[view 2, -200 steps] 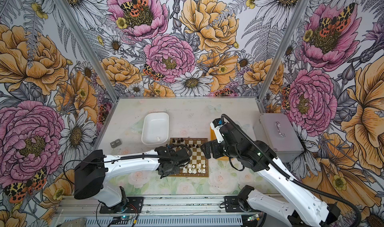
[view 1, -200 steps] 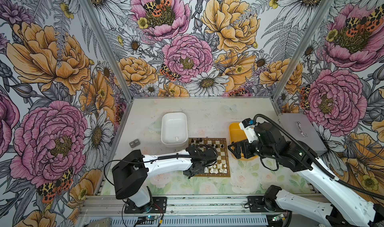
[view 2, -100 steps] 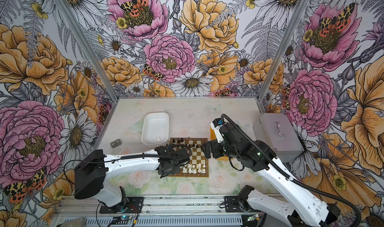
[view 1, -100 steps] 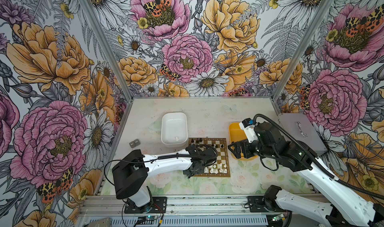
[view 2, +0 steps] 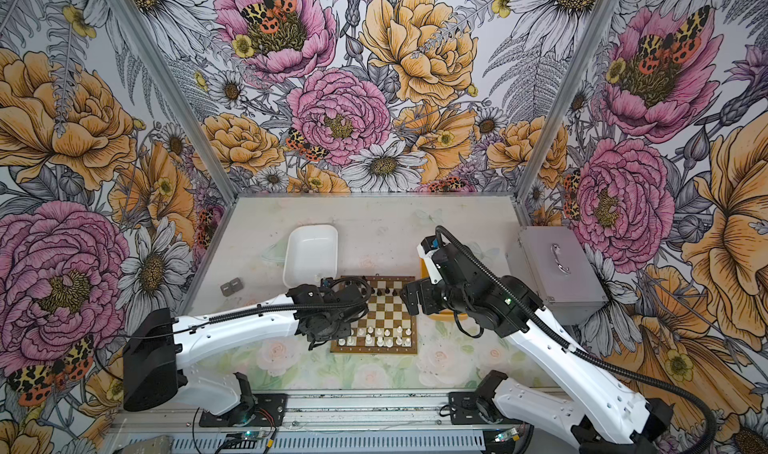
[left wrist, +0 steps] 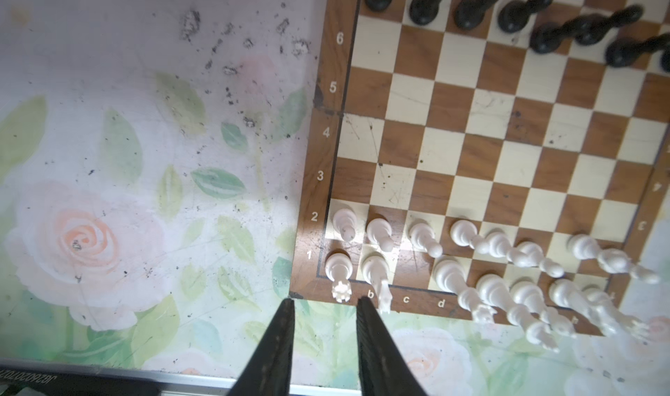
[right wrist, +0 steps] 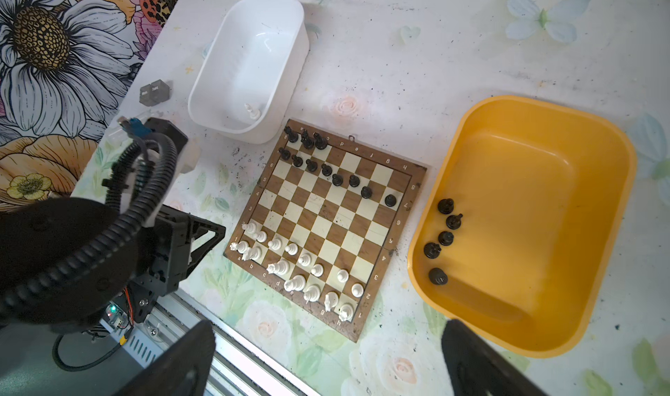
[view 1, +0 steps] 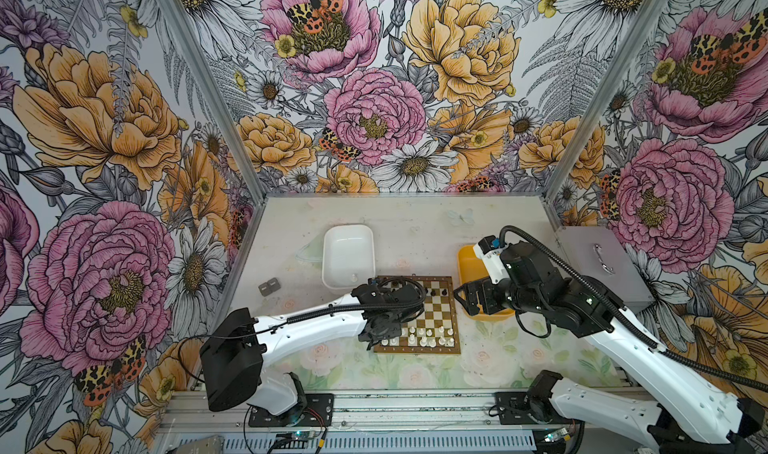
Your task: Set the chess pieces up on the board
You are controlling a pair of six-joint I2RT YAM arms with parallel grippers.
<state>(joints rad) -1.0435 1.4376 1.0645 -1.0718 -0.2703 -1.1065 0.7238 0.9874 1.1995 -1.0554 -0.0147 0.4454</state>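
The left claw (left wrist: 325,301) hovers at the a1 corner of the board (left wrist: 507,151), jaws narrowly parted and empty, beside the white rook (left wrist: 338,267). The right claw (right wrist: 326,334) gapes wide just off the board's edge, holding nothing. The chess pieces (right wrist: 297,283) stand along both board ends.

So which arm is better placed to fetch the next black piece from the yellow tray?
Right, probably. The right gripper is open, empty and at the yellow tray holding five black pieces. The left gripper is on the other side of the board, by the white pieces.
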